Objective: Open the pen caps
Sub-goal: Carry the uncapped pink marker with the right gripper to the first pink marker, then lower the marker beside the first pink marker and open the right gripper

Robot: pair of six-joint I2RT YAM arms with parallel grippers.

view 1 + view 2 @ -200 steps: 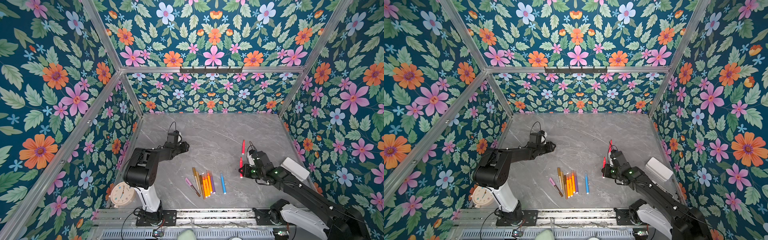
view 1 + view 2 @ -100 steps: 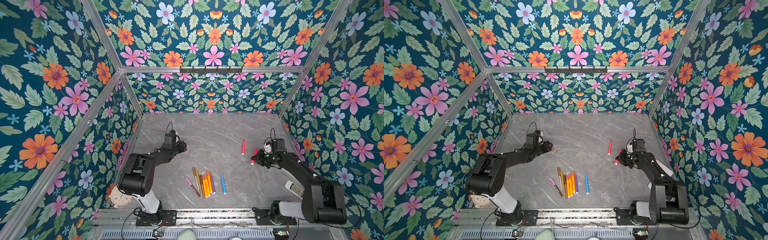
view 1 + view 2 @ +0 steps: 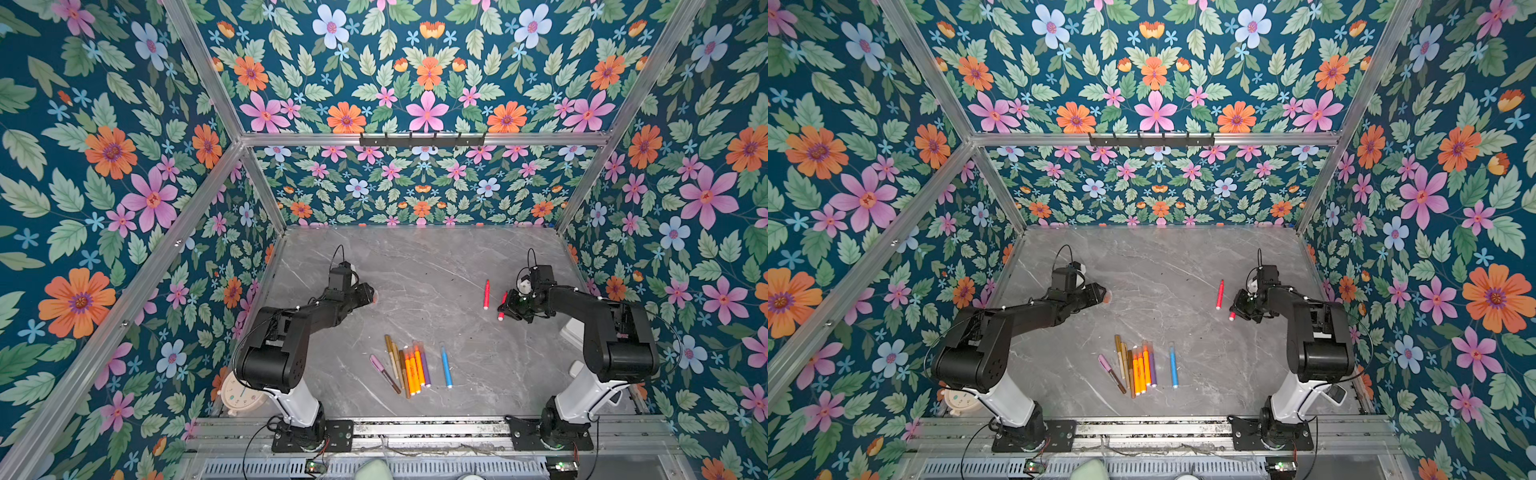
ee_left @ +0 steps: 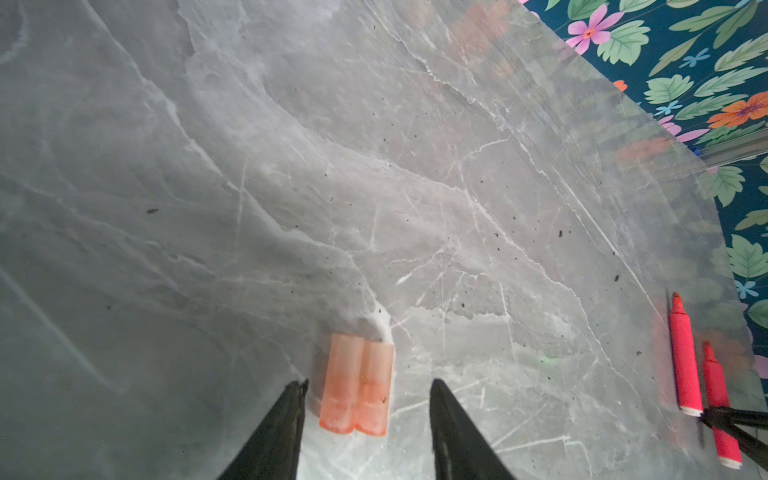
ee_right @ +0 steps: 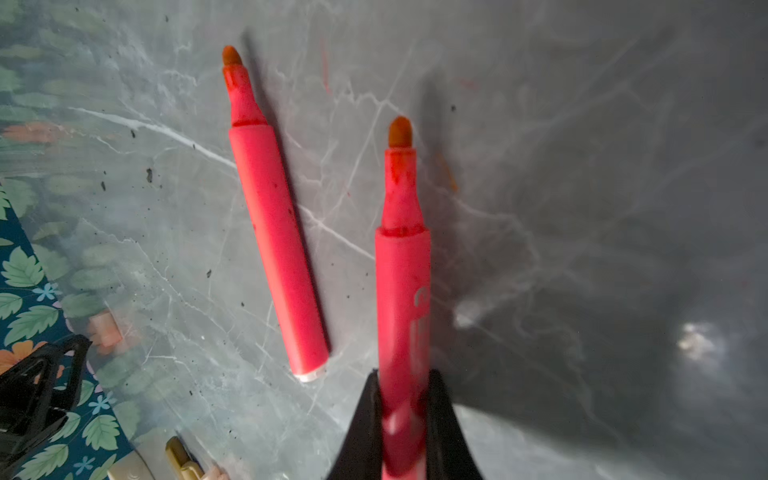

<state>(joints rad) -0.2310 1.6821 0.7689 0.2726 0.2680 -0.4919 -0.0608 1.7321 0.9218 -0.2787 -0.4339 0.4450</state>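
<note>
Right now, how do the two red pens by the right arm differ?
The held pen is clamped in the shut right tool; the loose pen lies free on the table, touched by nothing. The loose pen lies toward the table's middle; the held pen is nearer the right arm. Both are red, uncapped, tips bare and pointing roughly the same way.

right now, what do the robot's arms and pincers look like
The left arm and right arm are black with rounded joints, white at the base. A thin black cable loops over each wrist. The left pincer and right pincer are two slim black tapered prongs each.
</note>
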